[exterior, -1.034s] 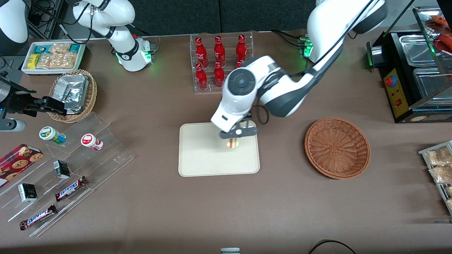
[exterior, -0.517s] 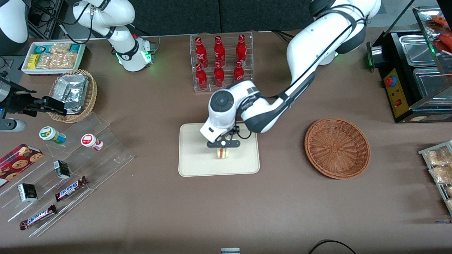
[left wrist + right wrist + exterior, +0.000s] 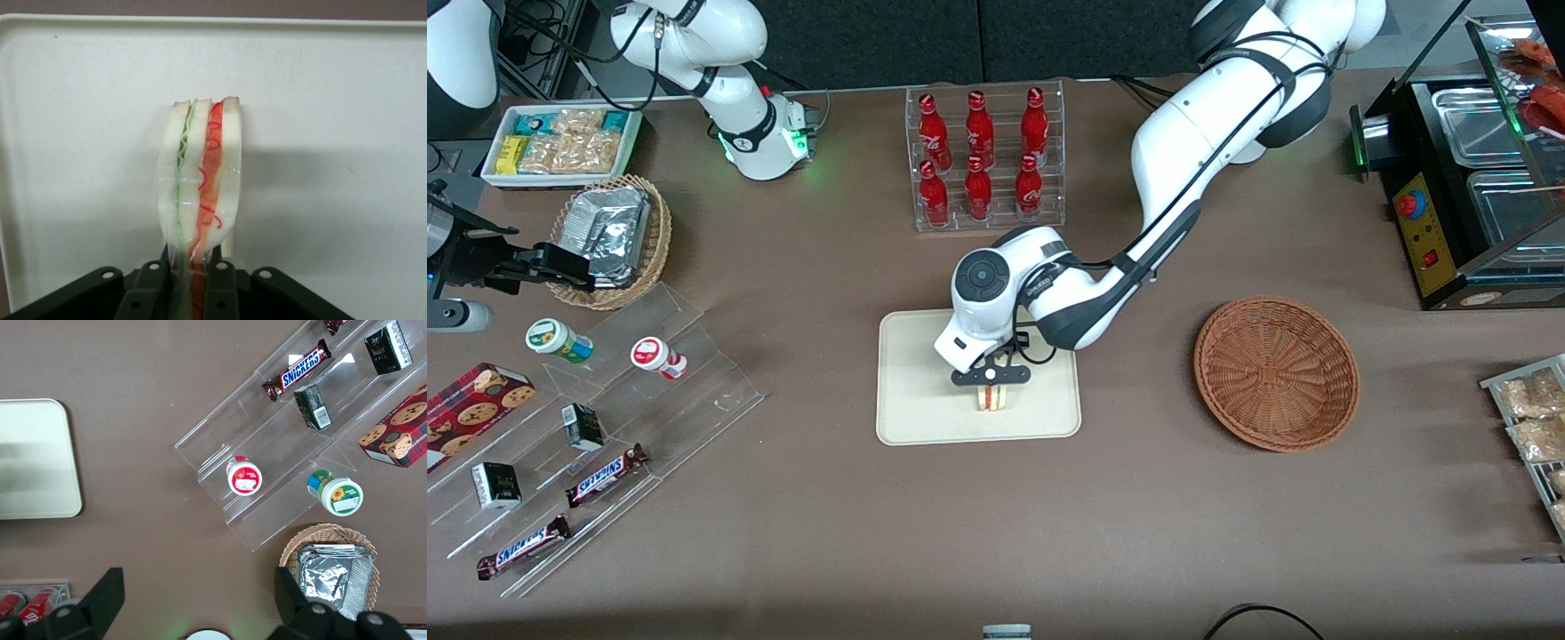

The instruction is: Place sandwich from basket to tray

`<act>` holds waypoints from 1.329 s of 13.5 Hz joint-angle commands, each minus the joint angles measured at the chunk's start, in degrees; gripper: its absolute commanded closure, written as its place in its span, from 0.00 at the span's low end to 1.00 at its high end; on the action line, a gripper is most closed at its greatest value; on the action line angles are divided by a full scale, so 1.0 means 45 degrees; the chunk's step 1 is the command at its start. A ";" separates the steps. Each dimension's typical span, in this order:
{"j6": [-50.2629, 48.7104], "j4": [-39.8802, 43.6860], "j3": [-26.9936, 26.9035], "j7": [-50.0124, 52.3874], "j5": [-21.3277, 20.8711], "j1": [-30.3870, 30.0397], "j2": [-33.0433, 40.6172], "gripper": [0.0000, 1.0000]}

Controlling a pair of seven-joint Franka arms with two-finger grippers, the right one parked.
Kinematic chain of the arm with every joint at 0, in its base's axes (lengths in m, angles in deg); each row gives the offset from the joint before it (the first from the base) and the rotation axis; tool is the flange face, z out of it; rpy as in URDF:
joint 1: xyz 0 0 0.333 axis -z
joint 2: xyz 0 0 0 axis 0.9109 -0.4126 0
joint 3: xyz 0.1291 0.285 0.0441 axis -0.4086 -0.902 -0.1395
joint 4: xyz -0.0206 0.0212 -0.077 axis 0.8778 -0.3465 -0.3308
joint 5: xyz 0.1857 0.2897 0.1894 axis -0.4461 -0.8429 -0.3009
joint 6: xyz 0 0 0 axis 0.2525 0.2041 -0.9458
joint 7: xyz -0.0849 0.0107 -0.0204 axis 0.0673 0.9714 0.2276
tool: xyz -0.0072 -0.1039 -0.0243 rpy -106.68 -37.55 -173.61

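Note:
The sandwich (image 3: 991,398) is a white bread wedge with red and green filling, wrapped in clear film. My left gripper (image 3: 990,388) is shut on it, low over the cream tray (image 3: 925,400). In the left wrist view the sandwich (image 3: 200,180) stands on edge between the fingers (image 3: 224,287), with the tray (image 3: 333,133) under it. I cannot tell whether it touches the tray. The reddish-brown basket (image 3: 1276,373) sits empty on the table, toward the working arm's end. The tray's corner also shows in the right wrist view (image 3: 33,460).
A clear rack of red bottles (image 3: 983,160) stands farther from the camera than the tray. A clear stepped stand with candy bars (image 3: 605,476) and small jars lies toward the parked arm's end, beside a tan basket of foil packets (image 3: 609,236).
My gripper has moved with the sandwich over the tray, nearer the camera and lower. The arm has stretched down toward the tray.

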 commanded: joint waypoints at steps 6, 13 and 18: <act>-0.1551 0.0360 -0.0175 0.0645 -0.0006 -0.0209 0.1144 0.04; -0.2672 -0.2738 0.0255 -0.1948 0.2317 -0.3798 0.4951 0.02; -0.2593 -0.6353 0.0606 -0.6531 0.4073 -0.7780 0.7823 0.01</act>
